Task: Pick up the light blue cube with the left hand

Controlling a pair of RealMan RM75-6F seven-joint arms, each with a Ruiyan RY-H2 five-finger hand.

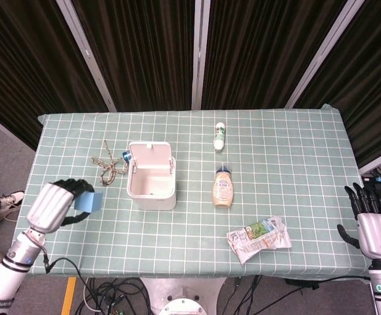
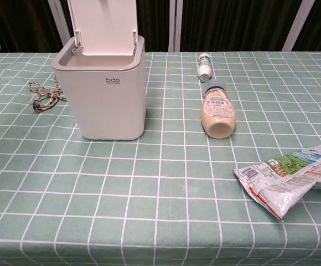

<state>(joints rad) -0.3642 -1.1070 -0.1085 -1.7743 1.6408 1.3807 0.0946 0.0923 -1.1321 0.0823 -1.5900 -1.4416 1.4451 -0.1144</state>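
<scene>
**Blue cube held clear of the table in the left hand**

Green checked tablecloth (image 1: 295,164) carries the bystanders: white bin (image 1: 152,175) with lid up, crumpled snack bag (image 1: 259,238), sauce bottle (image 1: 223,186), small bottle (image 1: 220,136), rope (image 1: 108,168). None matter to the task. Left hand (image 1: 54,203) sits near the table's left edge, fingers curled around the light blue cube (image 1: 88,201); judged lifted, since the chest view shows only a blue sliver at its top-left corner. Right hand (image 1: 376,230) is empty, fingers spread, off the table's right edge.
</scene>
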